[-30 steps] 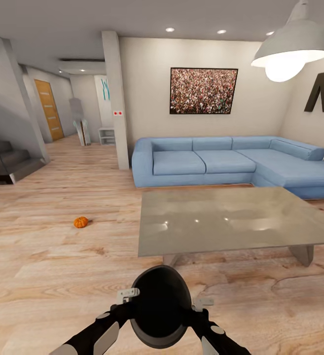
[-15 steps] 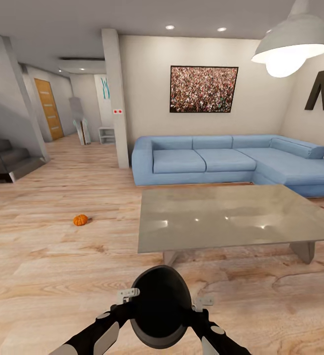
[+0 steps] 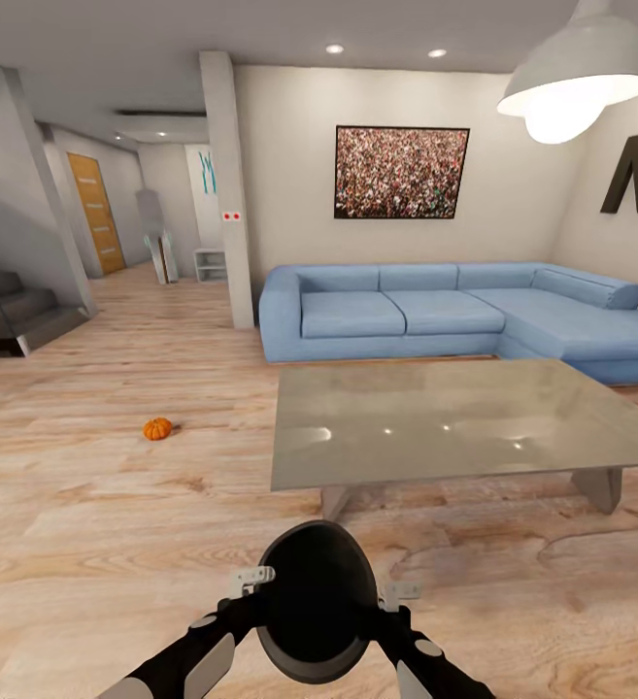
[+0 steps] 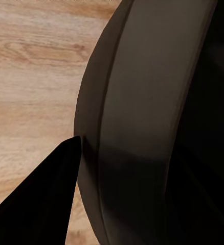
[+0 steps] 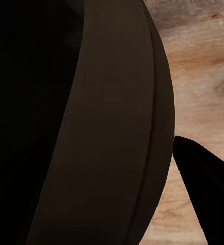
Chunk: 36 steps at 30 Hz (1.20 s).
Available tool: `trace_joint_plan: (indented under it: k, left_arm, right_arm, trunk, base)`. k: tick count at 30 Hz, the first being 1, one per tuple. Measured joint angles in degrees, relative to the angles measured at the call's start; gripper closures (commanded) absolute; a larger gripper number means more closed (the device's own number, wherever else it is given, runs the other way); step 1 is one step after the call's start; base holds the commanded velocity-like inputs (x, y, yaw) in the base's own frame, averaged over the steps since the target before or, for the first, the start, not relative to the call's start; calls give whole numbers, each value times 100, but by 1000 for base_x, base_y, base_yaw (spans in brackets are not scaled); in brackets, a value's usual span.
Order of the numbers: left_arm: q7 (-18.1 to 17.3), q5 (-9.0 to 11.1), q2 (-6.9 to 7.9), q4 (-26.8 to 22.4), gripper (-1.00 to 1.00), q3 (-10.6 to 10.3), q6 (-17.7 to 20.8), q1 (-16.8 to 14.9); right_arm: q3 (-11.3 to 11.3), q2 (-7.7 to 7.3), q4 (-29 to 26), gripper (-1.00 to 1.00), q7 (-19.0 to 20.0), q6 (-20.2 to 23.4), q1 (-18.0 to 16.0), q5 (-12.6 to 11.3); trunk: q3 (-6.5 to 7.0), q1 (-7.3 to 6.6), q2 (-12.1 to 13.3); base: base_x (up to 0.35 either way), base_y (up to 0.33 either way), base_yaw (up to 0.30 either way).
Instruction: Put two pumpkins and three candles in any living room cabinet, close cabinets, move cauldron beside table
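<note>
Recent change: the whole head view is sliding a little compared with a second ago. The table (image 3: 454, 427), the sofa (image 3: 454, 316) and the lamp (image 3: 576, 78) are all sitting slightly higher in the picture, so the camera is moving, not the furniture. I judge the robot's view is tilting slowly downward.

Cauldron: the cauldron (image 3: 317, 602) is keeping the same place between the two arms while the room shifts, so it is being carried along, lifted above the floor (image 3: 85, 524).

Left gripper: the left gripper (image 3: 251, 582) is pressing against one side of the black pot. One dark finger (image 4: 35, 204) is showing beside the pot wall in the left wrist view. I cannot tell if the jaws are apart or pinched on the rim.

Right gripper: the right gripper (image 3: 396, 594) is sitting on the opposite side. A dark finger (image 5: 209, 189) is lying just beside the wall; the jaw state I also cannot tell.

Meaning for the task: the table is lying just ahead of the jaws, so the step of setting the pot next to it is probably getting close.

Cauldron contents: the mouth is looking only dark, nothing is visible inside.

Pumpkin: one pumpkin (image 3: 157, 428) is lying on the floor, well ahead of the jaws and on the left gripper's side, not yet stored.
</note>
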Motion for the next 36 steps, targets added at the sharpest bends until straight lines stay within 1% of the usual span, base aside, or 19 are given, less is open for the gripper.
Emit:
trace_joint_plan:
  k: [7, 13, 36]
  left_arm:
    - [18, -2, -5, 1, 100, -8, 31, 0]
    - [0, -4, 0, 0, 100, -1, 6, 0]
    - [13, -7, -9, 0, 100, 2, 10, 0]
  right_arm:
    - [9, 0, 32, 100, 15, 0, 0, -43]
    - [1, 0, 2, 100, 1, -2, 5, -10]
    - [2, -9, 6, 100, 16, 4, 0, -15]
  trunk:
    - [-126, 154, -281]
    - [-233, 286, -521]
    - [-646, 791, -1444]
  base:
    - [0, 0, 0]
    - [0, 0, 0]
    - [0, 0, 0]
